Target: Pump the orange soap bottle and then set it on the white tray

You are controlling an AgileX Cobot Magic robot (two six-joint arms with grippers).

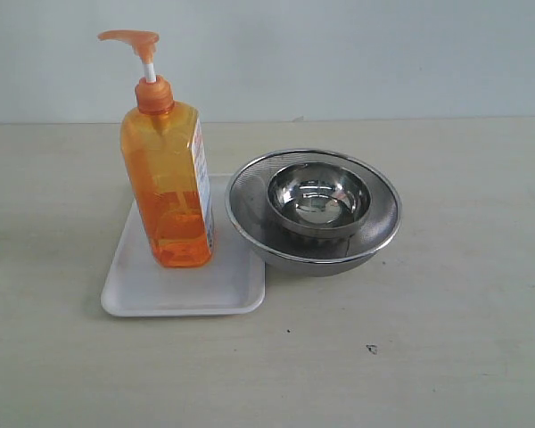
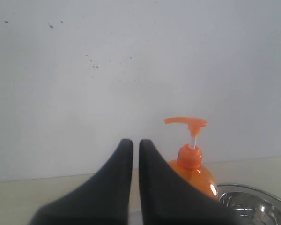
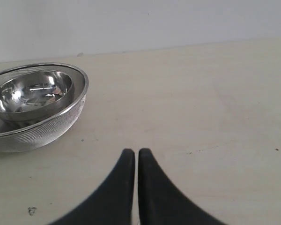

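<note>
The orange soap bottle (image 1: 168, 183) stands upright on the white tray (image 1: 143, 283), pump head raised on its white stem. No arm shows in the exterior view. In the left wrist view my left gripper (image 2: 136, 142) is shut with nothing between its black fingers, and the orange soap bottle (image 2: 195, 172) stands beyond it, partly hidden behind one finger. My right gripper (image 3: 135, 152) is shut and empty above the bare table, well apart from the bowls.
A small steel bowl (image 1: 318, 197) sits inside a larger mesh steel bowl (image 1: 388, 223), which touches the tray's right edge. The same bowls (image 3: 33, 103) show in the right wrist view. A pale wall stands behind the table. A small dark speck (image 1: 371, 349) lies in front.
</note>
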